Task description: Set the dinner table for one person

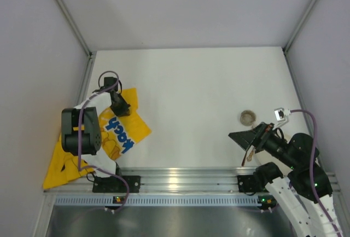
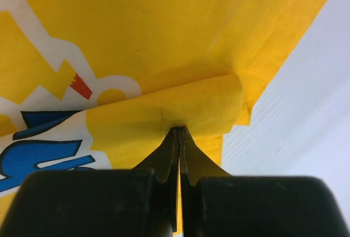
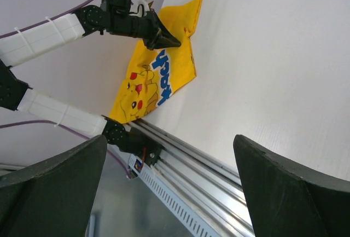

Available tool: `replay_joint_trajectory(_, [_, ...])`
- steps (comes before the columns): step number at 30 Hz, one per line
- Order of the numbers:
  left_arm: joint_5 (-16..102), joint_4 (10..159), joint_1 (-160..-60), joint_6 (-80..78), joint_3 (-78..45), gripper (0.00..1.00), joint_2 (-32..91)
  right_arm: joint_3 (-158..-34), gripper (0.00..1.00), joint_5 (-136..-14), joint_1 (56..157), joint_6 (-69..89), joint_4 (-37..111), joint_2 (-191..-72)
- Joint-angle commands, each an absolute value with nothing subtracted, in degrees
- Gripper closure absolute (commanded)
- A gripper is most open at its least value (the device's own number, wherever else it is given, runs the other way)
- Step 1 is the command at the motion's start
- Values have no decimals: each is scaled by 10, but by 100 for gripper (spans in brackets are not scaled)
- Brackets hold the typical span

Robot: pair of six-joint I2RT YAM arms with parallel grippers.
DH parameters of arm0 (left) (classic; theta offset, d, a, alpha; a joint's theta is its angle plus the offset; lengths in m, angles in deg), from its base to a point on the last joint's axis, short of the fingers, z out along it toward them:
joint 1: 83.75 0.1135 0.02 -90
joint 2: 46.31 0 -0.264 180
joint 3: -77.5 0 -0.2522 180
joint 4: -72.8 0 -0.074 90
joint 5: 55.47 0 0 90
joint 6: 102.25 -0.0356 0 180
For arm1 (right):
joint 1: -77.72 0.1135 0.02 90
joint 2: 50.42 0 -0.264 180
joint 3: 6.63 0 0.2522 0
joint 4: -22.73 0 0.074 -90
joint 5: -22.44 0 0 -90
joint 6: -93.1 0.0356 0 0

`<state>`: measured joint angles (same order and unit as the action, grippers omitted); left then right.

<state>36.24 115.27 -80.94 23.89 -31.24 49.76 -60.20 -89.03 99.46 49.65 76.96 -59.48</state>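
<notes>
Left gripper [image 2: 179, 134] is pinched tight on a fold of the yellow cartoon mat [image 2: 164, 40], which lies on the left side of the white dinner table [image 1: 191, 89]. Right gripper [image 1: 241, 137] is spread wide and empty, over the table's near right.

Your left arm [image 1: 81, 130], black joint housings and white link shells, a purple cable [image 1: 80, 149] strung along it with white zip ties [image 3: 16, 32], your right arm [image 1: 298, 149] alike, small green lights [image 1: 313, 181], black tapered fingers [image 3: 54, 193].

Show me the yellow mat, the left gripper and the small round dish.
yellow mat [image 1: 136, 130], top view, printed corner.
left gripper [image 2: 179, 133], left wrist view, shut fingertips on the mat's fold.
small round dish [image 1: 248, 117], top view, its middle.
</notes>
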Motion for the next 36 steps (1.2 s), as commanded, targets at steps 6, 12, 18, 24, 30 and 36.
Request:
replay_joint_trajectory(6, [352, 1128, -830, 225, -310, 100, 462, -614, 0, -896, 999, 497, 770, -589])
replay_joint_trajectory(12, [257, 1136, -834, 206, -290, 1, 348, -627, 0, -892, 1000, 485, 791, -584])
replay_joint_trajectory(18, [227, 1233, -829, 221, -241, 2, 416, -631, 0, -890, 1000, 472, 798, -586])
replay_joint_trajectory(24, [276, 1231, -827, 199, -232, 2, 491, -641, 0, -888, 999, 462, 808, -587])
replay_joint_trajectory(30, [298, 1215, -816, 165, -221, 2, 543, -659, 0, -877, 1000, 437, 839, -590])
replay_joint_trajectory(36, [336, 1197, -814, 160, -246, 12, 571, -680, 0, -852, 1000, 416, 868, -588])
